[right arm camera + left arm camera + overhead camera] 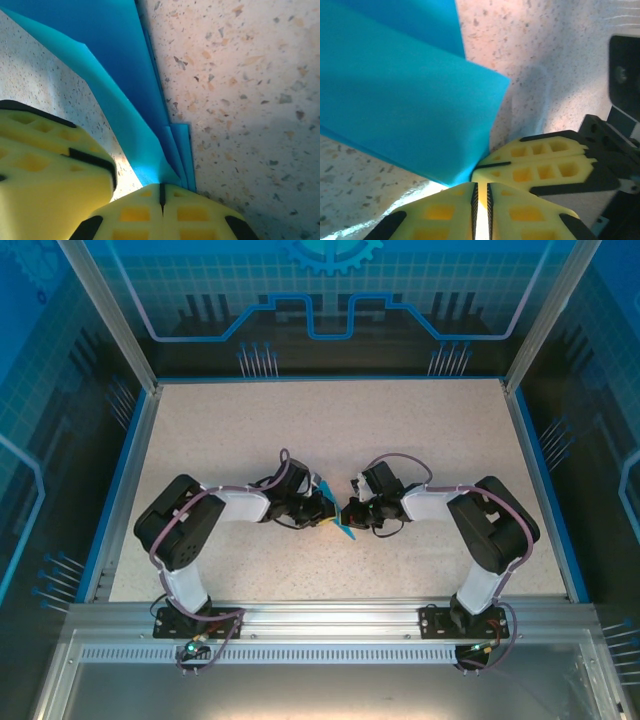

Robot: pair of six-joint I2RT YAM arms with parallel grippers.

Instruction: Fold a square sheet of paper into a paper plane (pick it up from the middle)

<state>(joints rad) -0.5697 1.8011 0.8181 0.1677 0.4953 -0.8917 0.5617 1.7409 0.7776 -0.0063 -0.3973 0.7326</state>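
The square sheet of paper is folded into a narrow, layered teal paper plane (343,531) and stands tilted above the speckled table between the two grippers. My right gripper (161,186) is shut on the lower corner of the plane (125,100), whose stacked folds fan out just above its tips. My left gripper (481,184) sits right beside it, its jaws a thin slit apart with nothing between them. The plane (405,100) rises to the upper left of those tips. The right gripper's fingers (540,160) almost touch mine there. From above, the left gripper (326,512) and right gripper (352,512) meet at the table's centre.
The speckled table (330,430) is bounded by a blue rim and an aluminium frame (330,615) at the near edge. Both arms bend inward from their bases, with cables looping over the wrists. Blue enclosure walls stand around the table.
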